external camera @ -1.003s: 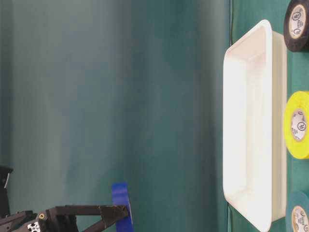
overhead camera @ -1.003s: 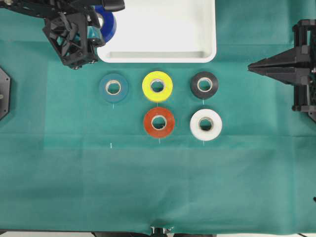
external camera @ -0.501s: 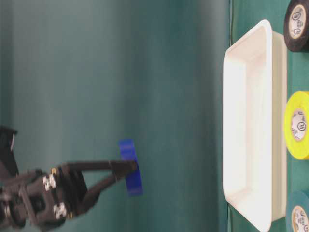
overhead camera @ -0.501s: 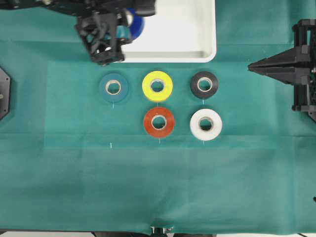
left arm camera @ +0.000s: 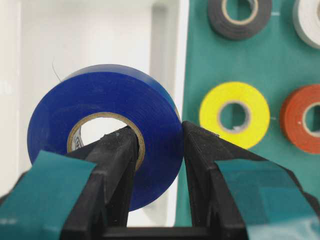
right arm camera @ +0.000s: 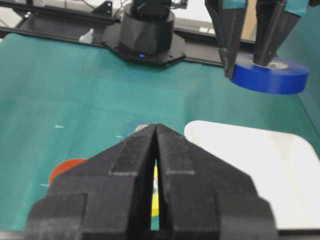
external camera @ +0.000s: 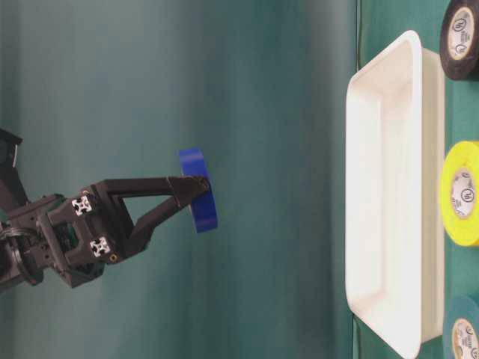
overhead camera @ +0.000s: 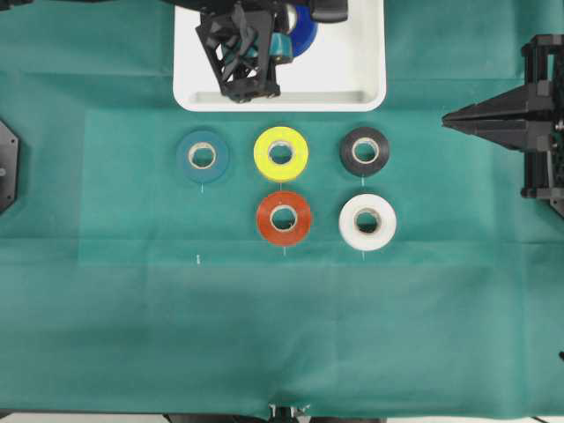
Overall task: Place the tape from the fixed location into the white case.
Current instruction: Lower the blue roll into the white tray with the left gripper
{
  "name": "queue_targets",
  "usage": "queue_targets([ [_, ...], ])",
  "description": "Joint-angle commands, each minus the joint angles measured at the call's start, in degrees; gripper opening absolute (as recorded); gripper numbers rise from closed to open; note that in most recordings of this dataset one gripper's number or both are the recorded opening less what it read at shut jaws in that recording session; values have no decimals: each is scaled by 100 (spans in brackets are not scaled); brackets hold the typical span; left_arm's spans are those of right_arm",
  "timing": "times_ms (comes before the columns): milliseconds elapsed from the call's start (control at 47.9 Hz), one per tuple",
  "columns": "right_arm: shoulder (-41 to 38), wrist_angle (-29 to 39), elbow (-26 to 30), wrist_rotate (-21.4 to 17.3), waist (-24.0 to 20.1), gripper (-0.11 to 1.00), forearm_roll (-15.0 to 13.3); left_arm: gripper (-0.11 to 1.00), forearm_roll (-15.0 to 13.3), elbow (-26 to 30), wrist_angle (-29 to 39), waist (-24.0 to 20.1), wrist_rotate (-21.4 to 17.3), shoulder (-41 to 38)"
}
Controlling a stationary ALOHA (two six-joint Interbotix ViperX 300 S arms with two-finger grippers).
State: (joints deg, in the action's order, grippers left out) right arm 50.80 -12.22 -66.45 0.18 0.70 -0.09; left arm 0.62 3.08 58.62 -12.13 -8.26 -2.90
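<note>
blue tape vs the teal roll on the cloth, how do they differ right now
The blue tape is deep royal blue; the teal roll is a duller blue-green. The blue tape hangs in the air above the white case, pinched through its core by the left end effector; the teal roll lies flat on the green cloth, untouched. Both look the same size, with pale cores.

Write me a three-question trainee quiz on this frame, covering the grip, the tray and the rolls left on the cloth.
1. True or false: the blue tape rests on the floor of the white case.
2. How does the left gripper hold it?
A. one finger through the core, one outside
B. both fingers outside the rim
3. How many rolls lie on the green cloth?

Key: 1 false, it hangs above the case. 2 A. 3 five.
</note>
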Motion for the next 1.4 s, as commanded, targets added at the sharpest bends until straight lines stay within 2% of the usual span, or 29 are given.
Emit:
queue_targets([
  [0, -26, -18, 167, 9, 9, 0, 0, 24, 18, 185, -35, -26, -18, 88],
  [940, -26, 53, 220, 9, 9, 0, 0, 24, 18, 62, -53, -44, -35, -26],
  [1149, -35, 53, 220, 9, 9, 0, 0, 24, 18, -229, -325, -185, -44, -272],
  [1378, -62, 53, 220, 9, 9, 0, 0, 24, 18, -747, -1002, -387, -44, -598],
])
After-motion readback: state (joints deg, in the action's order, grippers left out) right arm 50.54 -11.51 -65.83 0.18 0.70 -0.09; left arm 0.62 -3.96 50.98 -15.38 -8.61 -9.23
